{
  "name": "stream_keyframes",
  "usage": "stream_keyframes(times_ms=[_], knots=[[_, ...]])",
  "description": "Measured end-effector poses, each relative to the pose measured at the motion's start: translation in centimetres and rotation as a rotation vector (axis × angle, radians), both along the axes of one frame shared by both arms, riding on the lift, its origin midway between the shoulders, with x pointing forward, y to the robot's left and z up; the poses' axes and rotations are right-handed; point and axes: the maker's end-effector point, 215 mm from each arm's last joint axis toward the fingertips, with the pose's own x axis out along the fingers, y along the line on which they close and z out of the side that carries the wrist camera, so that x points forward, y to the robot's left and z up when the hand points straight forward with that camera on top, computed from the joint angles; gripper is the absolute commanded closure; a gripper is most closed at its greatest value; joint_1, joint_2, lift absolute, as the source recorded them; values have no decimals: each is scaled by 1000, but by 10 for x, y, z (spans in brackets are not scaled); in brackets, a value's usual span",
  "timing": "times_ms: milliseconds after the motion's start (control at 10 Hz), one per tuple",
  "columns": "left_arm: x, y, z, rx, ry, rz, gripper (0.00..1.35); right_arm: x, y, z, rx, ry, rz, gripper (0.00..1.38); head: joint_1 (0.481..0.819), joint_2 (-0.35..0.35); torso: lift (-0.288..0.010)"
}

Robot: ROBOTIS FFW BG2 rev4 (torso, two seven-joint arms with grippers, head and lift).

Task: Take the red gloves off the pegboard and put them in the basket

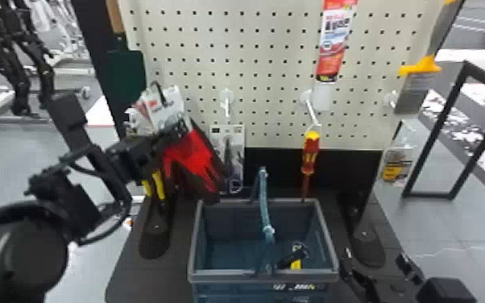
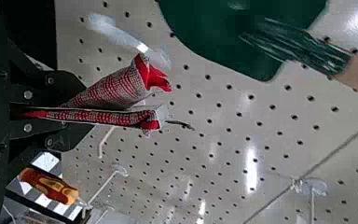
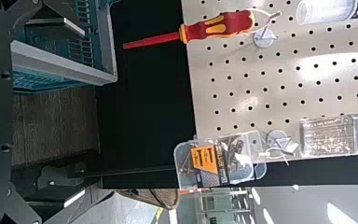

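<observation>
1. Red gloves (image 1: 197, 151), left of centre: cuffs pinched between the left gripper's (image 2: 81, 114) fingers, presumably leaving the rest free to drop.
2. Right gripper (image 1: 376, 258), lower right: fingers spread, empty.
3. Basket (image 1: 229, 276), lower centre: on dark bench (image 1: 133, 278), below pegboard (image 1: 262, 68); grey floor (image 1: 439, 231) at right.

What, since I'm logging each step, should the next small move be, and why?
Probably carry the red gloves toward the robot's right, over the basket: the left end effector grips them, their black hanger looks free of any hook, and they hang mostly left of the basket's opening.
</observation>
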Motion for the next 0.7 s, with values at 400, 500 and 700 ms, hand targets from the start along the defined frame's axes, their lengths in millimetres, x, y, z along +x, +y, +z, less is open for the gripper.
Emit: stream_keyframes(times_ms=[400, 500, 700], knots=[[2, -22, -55, -81, 68, -47, 1219, 0, 1, 0, 2, 0, 3, 121, 549, 0, -100], [1, -29, -62, -82, 77, -62, 1217, 0, 1, 0, 2, 0, 3, 121, 549, 0, -100], [-4, -51, -78, -82, 105, -105, 1219, 0, 1, 0, 4, 0, 3, 121, 549, 0, -100]])
